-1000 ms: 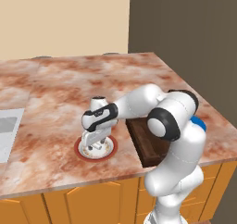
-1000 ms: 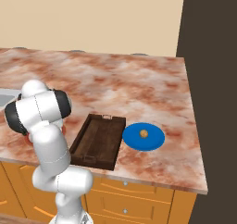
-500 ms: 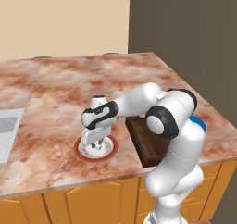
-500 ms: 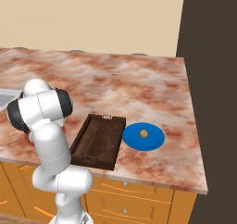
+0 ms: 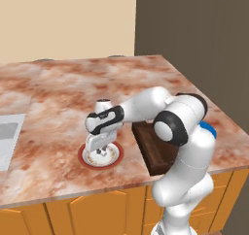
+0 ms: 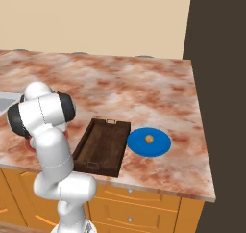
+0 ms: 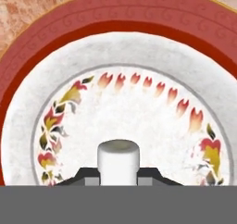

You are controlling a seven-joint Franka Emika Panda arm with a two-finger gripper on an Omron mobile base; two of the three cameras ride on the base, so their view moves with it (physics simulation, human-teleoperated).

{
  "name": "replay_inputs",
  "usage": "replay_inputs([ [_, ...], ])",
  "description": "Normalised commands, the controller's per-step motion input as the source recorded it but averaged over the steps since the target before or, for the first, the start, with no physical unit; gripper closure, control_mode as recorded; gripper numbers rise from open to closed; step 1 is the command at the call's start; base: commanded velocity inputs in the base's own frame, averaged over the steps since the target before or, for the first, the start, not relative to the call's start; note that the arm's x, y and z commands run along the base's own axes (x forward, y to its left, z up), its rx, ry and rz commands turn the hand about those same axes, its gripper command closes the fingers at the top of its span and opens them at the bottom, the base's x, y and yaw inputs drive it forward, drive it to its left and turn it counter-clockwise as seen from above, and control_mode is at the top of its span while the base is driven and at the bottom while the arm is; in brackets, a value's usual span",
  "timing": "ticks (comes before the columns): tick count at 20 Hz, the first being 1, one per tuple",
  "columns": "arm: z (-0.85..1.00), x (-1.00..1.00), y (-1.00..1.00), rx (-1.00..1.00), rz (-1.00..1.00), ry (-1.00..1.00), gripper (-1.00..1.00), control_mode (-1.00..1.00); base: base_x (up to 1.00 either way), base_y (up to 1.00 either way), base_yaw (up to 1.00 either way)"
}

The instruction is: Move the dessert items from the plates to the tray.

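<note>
A short white marshmallow-like dessert item (image 7: 118, 159) lies on its side on the white plate with a red-brown rim (image 7: 115, 15). My gripper (image 7: 118, 176) is shut on it, with one dark fingertip (image 7: 87, 175) against each side. From the left base view the gripper (image 5: 100, 150) reaches straight down onto that plate (image 5: 83, 159) near the counter's front edge. A small golden-brown ball (image 6: 150, 139) lies in the middle of the blue plate (image 6: 161, 145). Between the two plates lies the dark brown tray (image 6: 103, 145), holding nothing.
The marble counter (image 5: 73, 93) runs back to a beige wall. A sink (image 5: 7, 137) is set in at the far left. A dark tall cabinet (image 6: 221, 83) bounds the right end. The tray (image 5: 151, 149) lies just right of the gripper, partly behind my arm.
The jaws have come together from wide open onto the white dessert item. The arm and both plates have stayed where they were.
</note>
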Motion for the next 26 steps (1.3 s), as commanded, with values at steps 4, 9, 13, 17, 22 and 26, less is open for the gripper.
replay_inputs([
  [4,0.51,-0.02,0.0,0.0,0.0,0.0,1.0,-1.0,0.0,0.0,0.0],
  [9,0.52,-0.01,-0.32,0.0,-0.02,0.0,1.0,-1.0,0.0,0.0,0.0],
  [13,0.21,-0.08,-0.86,0.0,-0.05,-0.04,1.0,-1.0,0.0,0.0,0.0],
  [17,0.16,-0.1,-0.89,-0.02,-0.11,-0.03,1.0,-1.0,0.0,0.0,0.0],
  [22,0.03,-0.24,-0.88,-0.03,-0.18,-0.03,1.0,-1.0,0.0,0.0,0.0],
  [26,0.03,-0.26,-0.81,-0.07,-0.21,-0.01,1.0,-1.0,0.0,0.0,0.0],
])
